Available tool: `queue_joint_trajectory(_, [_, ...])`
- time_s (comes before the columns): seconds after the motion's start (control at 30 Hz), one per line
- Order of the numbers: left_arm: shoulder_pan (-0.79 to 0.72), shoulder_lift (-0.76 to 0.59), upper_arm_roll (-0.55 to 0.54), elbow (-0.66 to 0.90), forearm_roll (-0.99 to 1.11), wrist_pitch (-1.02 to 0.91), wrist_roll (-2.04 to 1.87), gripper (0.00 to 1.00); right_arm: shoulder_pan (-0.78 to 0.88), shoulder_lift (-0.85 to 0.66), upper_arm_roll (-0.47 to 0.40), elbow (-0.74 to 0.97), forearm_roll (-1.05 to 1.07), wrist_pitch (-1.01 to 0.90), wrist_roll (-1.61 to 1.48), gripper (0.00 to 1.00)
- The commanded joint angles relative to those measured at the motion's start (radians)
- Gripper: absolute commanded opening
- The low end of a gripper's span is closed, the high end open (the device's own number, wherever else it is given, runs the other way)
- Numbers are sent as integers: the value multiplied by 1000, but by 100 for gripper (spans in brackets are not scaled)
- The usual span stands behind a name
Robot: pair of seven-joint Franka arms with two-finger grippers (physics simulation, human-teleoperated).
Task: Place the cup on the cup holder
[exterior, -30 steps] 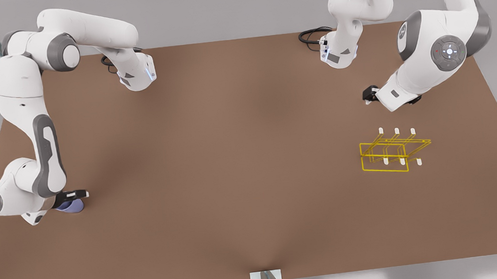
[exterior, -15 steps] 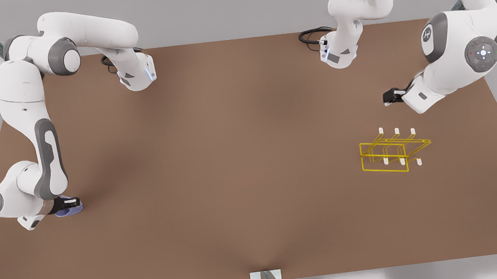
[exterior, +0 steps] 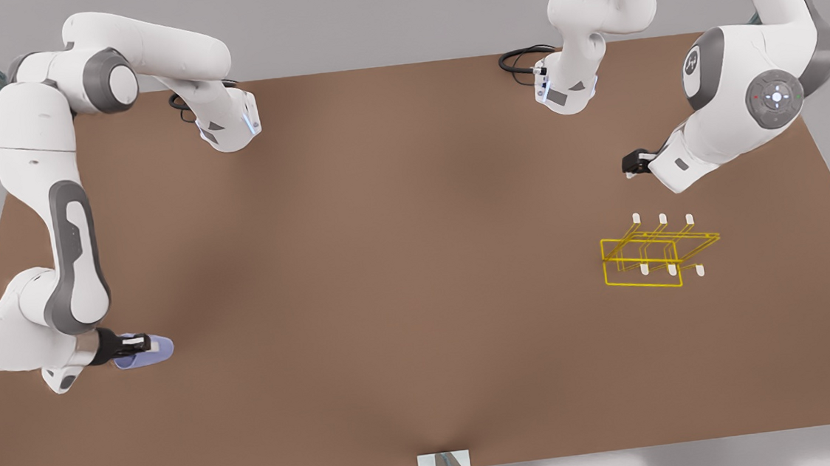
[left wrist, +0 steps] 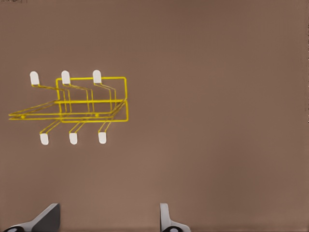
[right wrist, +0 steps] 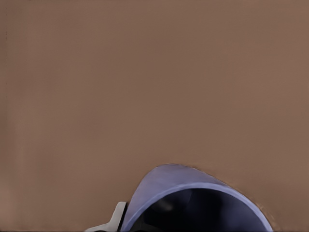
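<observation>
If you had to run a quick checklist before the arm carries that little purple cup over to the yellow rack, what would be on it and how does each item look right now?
1. Right pincer closed on the cup: ok.
2. Cup clear of the table: cannot tell.
3. Cup holder upright, pegs free: ok.
4. Table between cup and holder free of obstacles: ok.
5. Left pincer open, beside the holder, not over it: ok.

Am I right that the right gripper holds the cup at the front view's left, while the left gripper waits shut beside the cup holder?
Not quite: the left gripper is open, its fingers spread apart in the left wrist view. The rest holds: the right gripper holds the cup at the front view's left, and the left one waits near the cup holder.
</observation>
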Motion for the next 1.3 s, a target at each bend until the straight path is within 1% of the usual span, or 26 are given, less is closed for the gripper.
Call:
queue_joint_trajectory(0.0, [1,-1,1,0,1,0,0,100,2,3,68,-2,161,-119,455,21])
queue_joint_trajectory(0.07, [1,1,1,0,1,0,0,100,32,13,127,0,309,-116,584,21])
queue_joint_trajectory(0.13, [1,4,1,0,1,0,0,100,109,25,127,4,488,-94,651,21])
queue_joint_trajectory(0.17, [1,4,1,0,1,0,0,100,169,23,128,18,547,-36,715,21])
queue_joint_trajectory(0.27, [1,4,1,0,1,0,0,100,321,37,128,46,551,124,849,21])
queue_joint_trajectory(0.3, [0,7,1,0,1,1,0,100,380,51,128,60,550,210,906,21])
queue_joint_trajectory(0.33, [1,9,1,0,1,3,0,100,414,105,128,125,551,234,913,21])
queue_joint_trajectory(0.37, [1,10,1,0,1,4,0,100,446,152,128,207,550,236,1001,21])
queue_joint_trajectory(0.4, [1,12,1,0,1,3,0,100,486,188,128,247,550,285,1022,21])
queue_joint_trajectory(0.43, [1,13,1,0,1,1,0,100,532,221,130,274,551,389,1029,21])
queue_joint_trajectory(0.53, [0,13,1,0,1,1,0,100,623,361,128,484,550,398,1141,21])
queue_joint_trajectory(0.57, [0,13,1,0,1,1,0,100,643,376,128,506,550,427,1142,21])
queue_joint_trajectory(0.6, [0,13,1,0,1,1,0,100,675,396,156,509,550,559,1180,21])
queue_joint_trajectory(0.63, [0,13,1,0,1,1,0,100,701,410,162,511,550,598,1188,21])
queue_joint_trajectory(0.67, [0,13,1,0,1,1,0,100,727,436,162,535,548,599,1183,21])
queue_joint_trajectory(0.9, [0,36,1,13,4,-8,1,100,775,454,156,508,536,596,1139,21])
queue_joint_trajectory(0.97, [0,35,-22,14,7,-16,1,100,776,458,156,494,514,596,1134,21])
queue_joint_trajectory(1.0, [0,36,-55,31,5,-20,-2,100,790,465,154,497,514,598,1134,21])
queue_joint_trajectory(1.03, [0,38,-64,40,7,-19,0,100,804,490,157,527,516,605,1136,21])
queue_joint_trajectory(1.07, [-3,58,-65,59,7,-20,-2,100,841,508,162,538,517,659,1139,21])
queue_joint_trajectory(1.1, [-11,69,-67,63,8,-22,-2,100,884,563,165,616,520,684,1151,21])
queue_joint_trajectory(1.13, [-11,67,-65,71,13,-32,-3,100,904,577,168,639,524,708,1153,21])
queue_joint_trajectory(1.17, [-11,70,-67,82,13,-46,-3,100,928,582,214,639,524,760,1154,21])
queue_joint_trajectory(1.2, [-11,76,-67,77,13,-51,-5,100,982,611,216,655,524,823,1156,21])
queue_joint_trajectory(1.27, [-13,70,-71,62,11,-48,-20,100,1032,632,210,686,522,828,1156,21])
